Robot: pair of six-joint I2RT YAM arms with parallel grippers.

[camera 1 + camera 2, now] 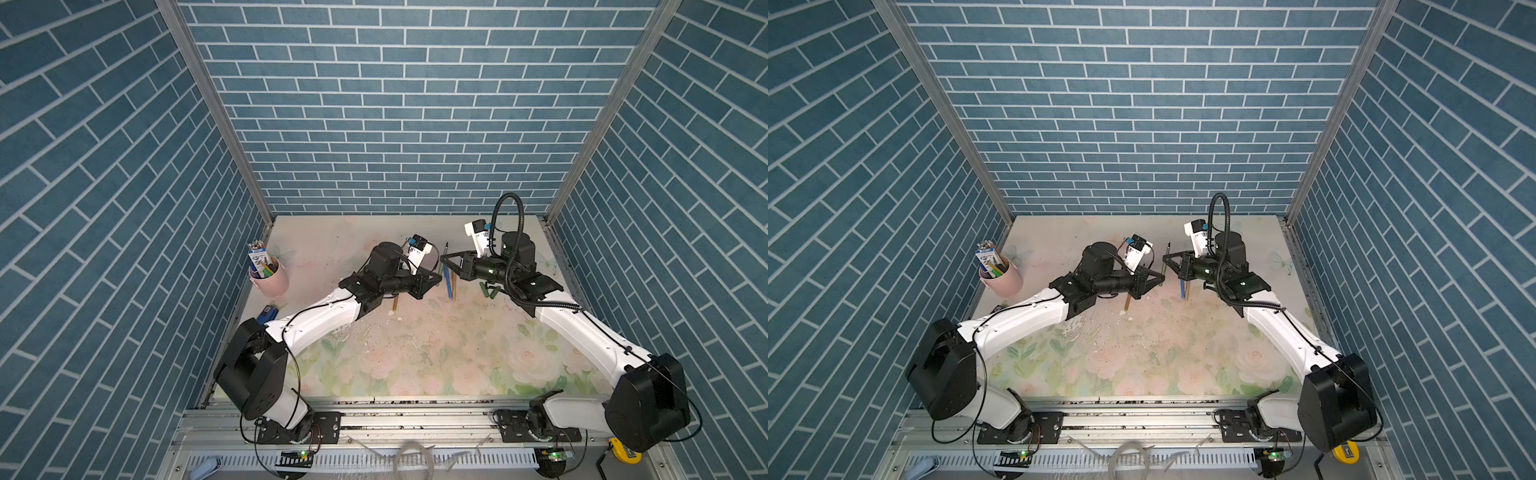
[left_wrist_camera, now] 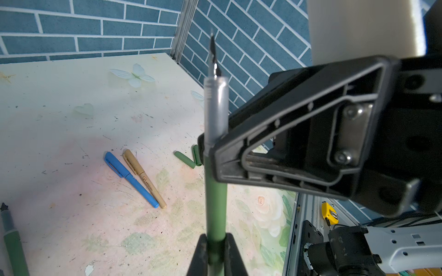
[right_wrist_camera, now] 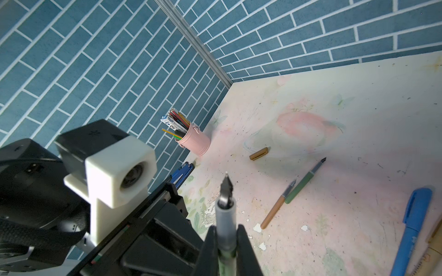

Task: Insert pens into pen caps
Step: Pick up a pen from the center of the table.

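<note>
while the held green pen [image 2: 216,210] is uncapped, its dark nib bare and pointing up, it hangs above the table [image 2: 59,119] between the two arms, near the middle of the workspace in both top views. left gripper [image 2: 216,241]: fingers pressed onto the green barrel low down. right gripper [image 3: 226,236]: fingers pinching the grey section just under the nib. both hold the same pen at once; reads as a regrasp or hand-over, not yet a capping move.

done, judging by how things lie:
- blue pen [image 2: 131,180] flat on the table, cap on.
- capped golden-brown pen [image 2: 144,179] just beside it, touching or nearly so.

left:
- held green pen needs a cap. first green cap [image 2: 184,159] and second green cap [image 2: 196,155] lie together on the table beyond the capped pair, neither in a gripper.
- loose green pen [image 3: 305,181], nib bare, on the table.
- loose golden-brown pen [image 3: 277,205], nib bare, lying against it; its likely mate, the golden-brown cap [image 3: 258,153], sits apart, toward the pink cup [image 3: 195,143].

tally: two of five capped, three to go. stapler [image 3: 181,173] near the cup plays no part.
</note>
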